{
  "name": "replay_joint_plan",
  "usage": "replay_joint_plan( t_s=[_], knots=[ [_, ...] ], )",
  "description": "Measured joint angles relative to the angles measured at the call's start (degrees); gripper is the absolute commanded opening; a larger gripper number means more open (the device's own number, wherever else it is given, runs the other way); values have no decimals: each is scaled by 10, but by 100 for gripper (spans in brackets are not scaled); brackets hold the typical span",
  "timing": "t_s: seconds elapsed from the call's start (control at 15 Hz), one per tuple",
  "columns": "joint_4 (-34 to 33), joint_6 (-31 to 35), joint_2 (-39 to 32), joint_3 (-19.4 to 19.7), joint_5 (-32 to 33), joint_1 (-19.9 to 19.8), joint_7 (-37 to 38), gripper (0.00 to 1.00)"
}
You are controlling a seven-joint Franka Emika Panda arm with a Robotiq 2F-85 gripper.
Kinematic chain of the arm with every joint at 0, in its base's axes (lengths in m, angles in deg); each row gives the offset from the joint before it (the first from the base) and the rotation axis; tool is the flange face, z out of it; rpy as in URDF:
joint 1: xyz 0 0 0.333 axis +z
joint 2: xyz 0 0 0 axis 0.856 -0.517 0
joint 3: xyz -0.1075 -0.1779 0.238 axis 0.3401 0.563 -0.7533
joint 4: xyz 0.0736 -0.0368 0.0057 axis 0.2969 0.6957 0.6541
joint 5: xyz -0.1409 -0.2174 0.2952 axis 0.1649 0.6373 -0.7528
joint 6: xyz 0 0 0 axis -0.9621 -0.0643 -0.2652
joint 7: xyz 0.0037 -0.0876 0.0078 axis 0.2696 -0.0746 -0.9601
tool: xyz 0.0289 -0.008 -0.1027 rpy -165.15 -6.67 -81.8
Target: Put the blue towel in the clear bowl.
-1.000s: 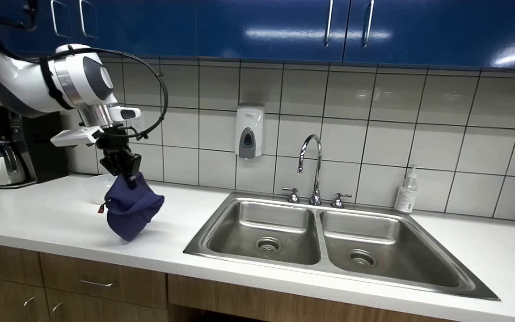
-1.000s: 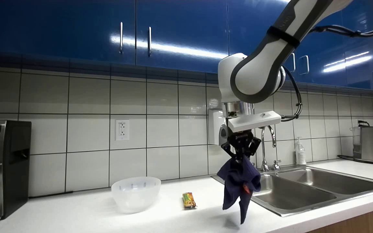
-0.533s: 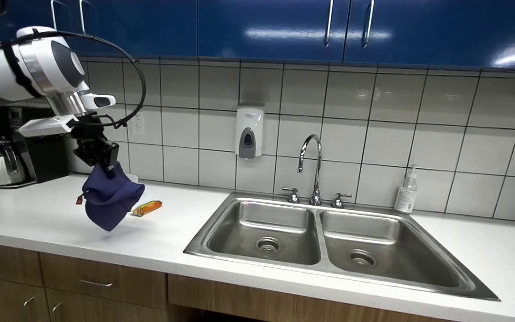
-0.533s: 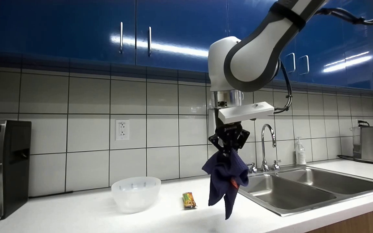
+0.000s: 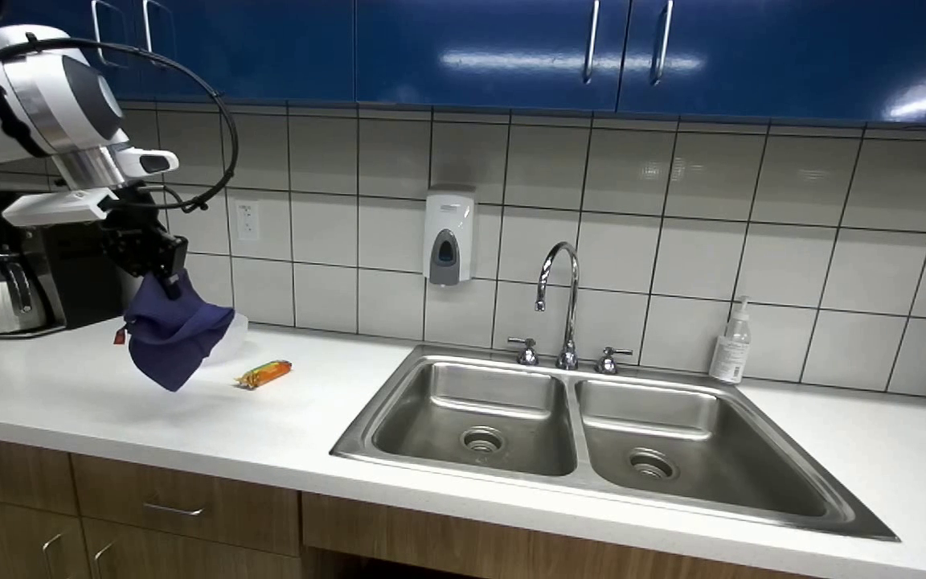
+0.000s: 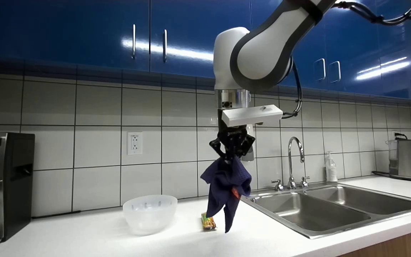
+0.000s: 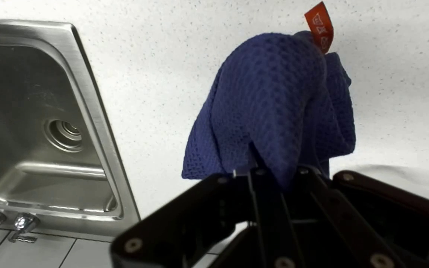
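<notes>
The pincer (image 6: 228,160) is clenched on the blue towel (image 6: 223,185), which droops in folds above the counter (image 6: 95,235), its red tag (image 7: 320,28) sticking out at one edge. Near the towel lies a wrapped snack bar (image 6: 208,222). The clear bowl (image 6: 150,217) stands upright on the counter, apart from both. The step in hand appears to be the carry; the next move likely calls for bringing the towel over the bowl, so that the loose corners fall inside, then lowering it and opening up.
</notes>
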Motion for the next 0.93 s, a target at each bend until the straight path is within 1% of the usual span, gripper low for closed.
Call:
replay_joint_plan(
  t_s=[0.2, 0.6, 0.93],
  knots=[
    [-24, 14, -27, -5, 0, 1, -12, 2],
    [-54, 73, -93, -5, 3, 4, -15, 2],
    [-93, 115, -132, 1, 8, 18, -11, 2]
  ],
)
